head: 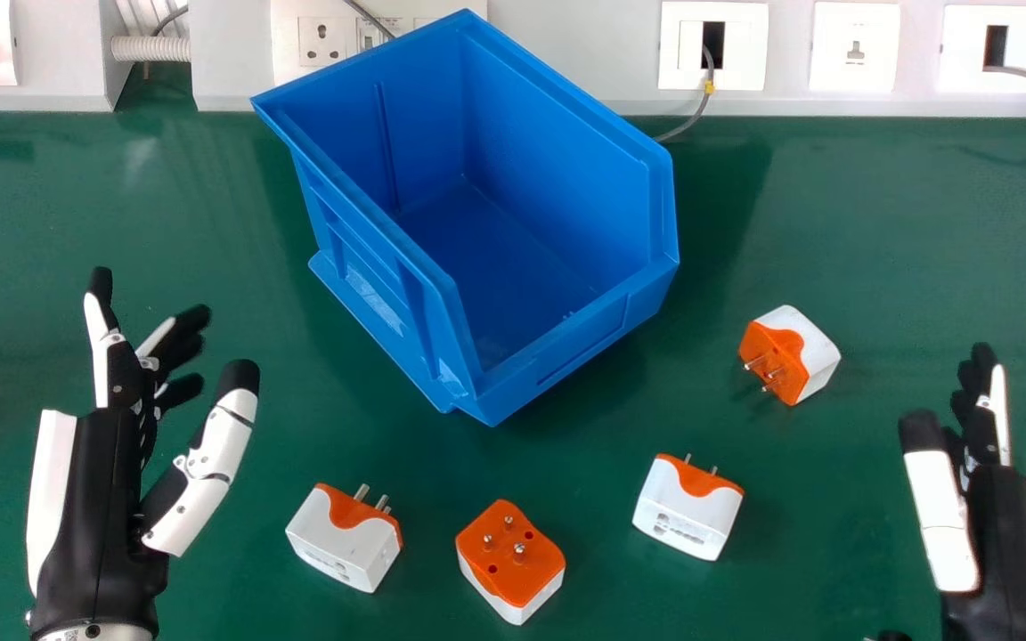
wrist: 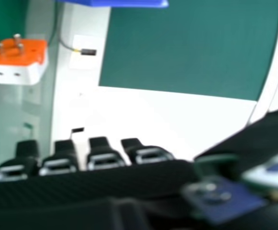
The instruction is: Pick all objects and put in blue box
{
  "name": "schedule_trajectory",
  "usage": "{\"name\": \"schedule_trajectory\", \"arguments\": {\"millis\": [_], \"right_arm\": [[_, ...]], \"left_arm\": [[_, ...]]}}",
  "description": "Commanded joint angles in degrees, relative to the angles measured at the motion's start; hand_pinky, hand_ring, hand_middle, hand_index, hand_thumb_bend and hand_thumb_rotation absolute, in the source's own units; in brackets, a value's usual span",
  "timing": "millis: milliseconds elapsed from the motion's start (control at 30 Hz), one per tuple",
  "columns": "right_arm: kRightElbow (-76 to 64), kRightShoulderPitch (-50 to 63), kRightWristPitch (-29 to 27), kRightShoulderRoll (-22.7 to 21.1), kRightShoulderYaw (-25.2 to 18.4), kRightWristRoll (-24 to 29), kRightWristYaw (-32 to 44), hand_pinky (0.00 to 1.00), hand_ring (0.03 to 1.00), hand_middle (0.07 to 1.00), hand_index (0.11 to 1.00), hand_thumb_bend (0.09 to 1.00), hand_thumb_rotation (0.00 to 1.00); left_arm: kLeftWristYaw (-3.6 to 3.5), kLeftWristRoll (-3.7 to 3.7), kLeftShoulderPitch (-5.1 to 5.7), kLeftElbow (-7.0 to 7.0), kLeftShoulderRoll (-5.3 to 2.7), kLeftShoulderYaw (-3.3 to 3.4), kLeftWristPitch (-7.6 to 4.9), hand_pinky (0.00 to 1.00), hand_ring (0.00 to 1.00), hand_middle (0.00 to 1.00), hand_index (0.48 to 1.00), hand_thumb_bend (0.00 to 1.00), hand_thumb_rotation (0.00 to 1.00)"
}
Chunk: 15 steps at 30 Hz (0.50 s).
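left hand (head: pixel 99 507) and right hand (head: pixel 1003 543): both released, empty. hazard: rightmost adapter (head: pixel 789 354) may swivel under an off-centre pinch; a low carry may clip the blue box (head: pixel 566 361).

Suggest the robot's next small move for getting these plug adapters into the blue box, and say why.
Probably ease the right hand leftward to the adapter lying just right of the blue box. That hand is open and holds nothing, this adapter is the nearest one to it, and nothing lies between them.
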Motion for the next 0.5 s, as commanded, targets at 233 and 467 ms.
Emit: {"name": "schedule_trajectory", "arguments": {"millis": [233,467], "right_arm": [[-2.6,0.6,-0.2,0.0,-0.4,-0.2,-1.0,0.95,0.997,1.000,0.989,0.589,1.00],[-3.0,0.6,0.5,-0.2,-0.1,-1.2,-1.8,0.95,0.994,0.997,0.988,0.620,1.00]], "left_arm": [[-0.72,-1.25,-0.10,-0.33,0.40,-0.66,-1.10,0.88,0.91,0.90,0.881,0.37,0.60],[-0.58,-0.67,-0.17,-0.79,0.32,-0.59,-0.53,0.88,0.91,0.90,0.879,0.34,0.53]]}}
